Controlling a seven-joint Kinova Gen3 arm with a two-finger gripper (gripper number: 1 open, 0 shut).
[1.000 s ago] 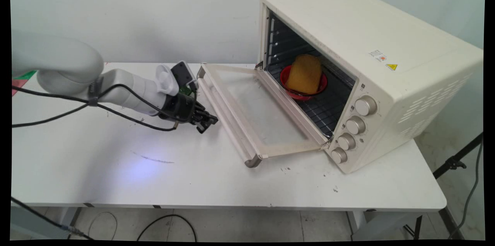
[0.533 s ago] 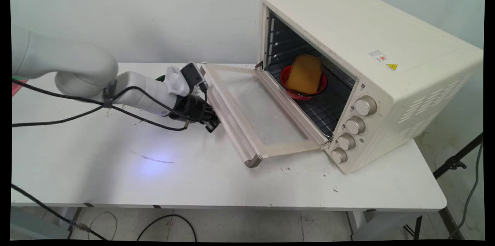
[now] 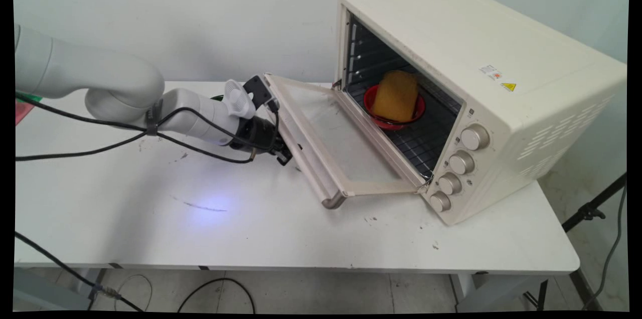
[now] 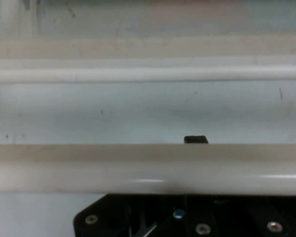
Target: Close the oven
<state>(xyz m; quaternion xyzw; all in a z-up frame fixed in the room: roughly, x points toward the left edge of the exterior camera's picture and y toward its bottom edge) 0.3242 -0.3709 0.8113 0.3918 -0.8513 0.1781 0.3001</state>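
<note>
- Oven door (image 3: 341,143) in the main view hung partly lowered from its hinge at the foot of the cream toaster oven (image 3: 501,83), which stood on the white counter (image 3: 251,228) at about 3 o'clock from the scene's middle.
- The door's free edge, with its long handle bar (image 3: 306,158), pointed toward 9 o'clock and sat raised off the counter.
- The black pincer (image 3: 285,154) lay low at the outer side of that handle, right against it, at 9 o'clock from the door.
- Its fingers were closed; the door edge partly hid them.
- Inside the oven, on the wire rack (image 3: 416,143), a red bowl (image 3: 393,108) carried a yellow-orange block (image 3: 396,94) standing upright.
- Four round knobs (image 3: 474,137) ran down the oven's front at 3 o'clock from the opening.
- In the hand view, the pale handle bar (image 4: 148,168) crossed the whole picture just above the pincer's black linkage.
- A small black tip (image 4: 196,139) showed over the bar at about 12 o'clock from the linkage.
- Beyond it lay the door frame (image 4: 148,74), another pale band from 9 to 3 o'clock.
</note>
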